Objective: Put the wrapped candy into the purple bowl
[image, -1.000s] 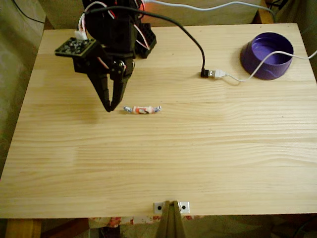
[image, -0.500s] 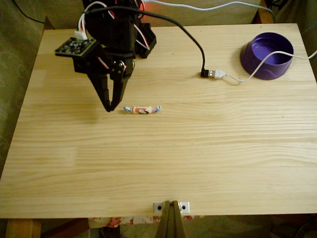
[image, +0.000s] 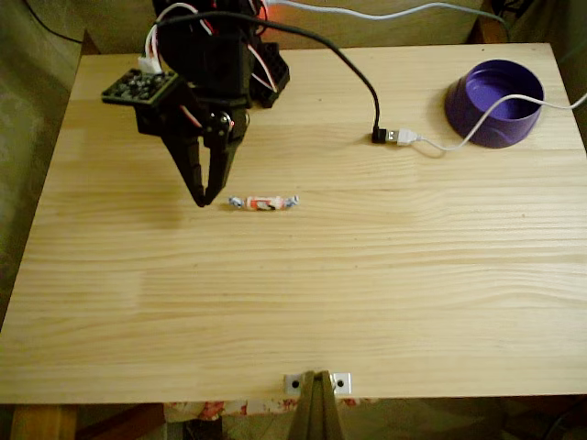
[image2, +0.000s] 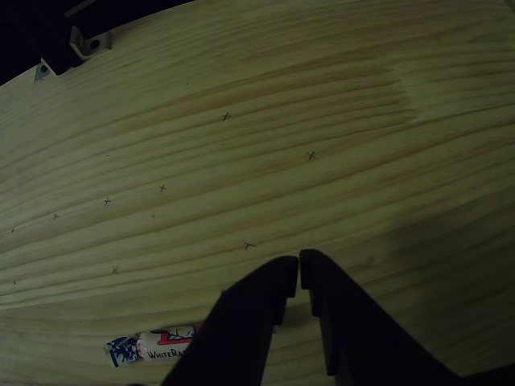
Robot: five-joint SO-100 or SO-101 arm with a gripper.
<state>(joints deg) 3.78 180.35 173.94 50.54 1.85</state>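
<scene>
Gripper: in the fixed view the black gripper (image: pixel 204 200) points down at the table, its tip just left of the candy; in the other view (image2: pixel 299 272) the two fingers meet at their tips, so the jaws are together and hold nothing.
Candy: the wrapped candy (image: pixel 264 202) lies flat on the table, long side running left to right in the fixed view, just beside the gripper tip and not touching it. In the other view the candy (image2: pixel 153 347) shows at the bottom edge, left of the fingers and partly hidden behind one of them, with a blue twisted end, a red patch and dark print.
Bowl: the purple bowl (image: pixel 495 103) stands at the far right corner in the fixed view, well apart from the candy.
Cables: a black cable (image: pixel 348 69) runs from the arm to a plug (image: pixel 390 137); there a white cable (image: pixel 459 142) joins and crosses the bowl's rim.
Table: light wood table (image: pixel 367 293) with small pencil crosses (image2: pixel 311 155) in the other view.
Bracket: a metal bracket (image: pixel 316 381) sits at the near edge.
</scene>
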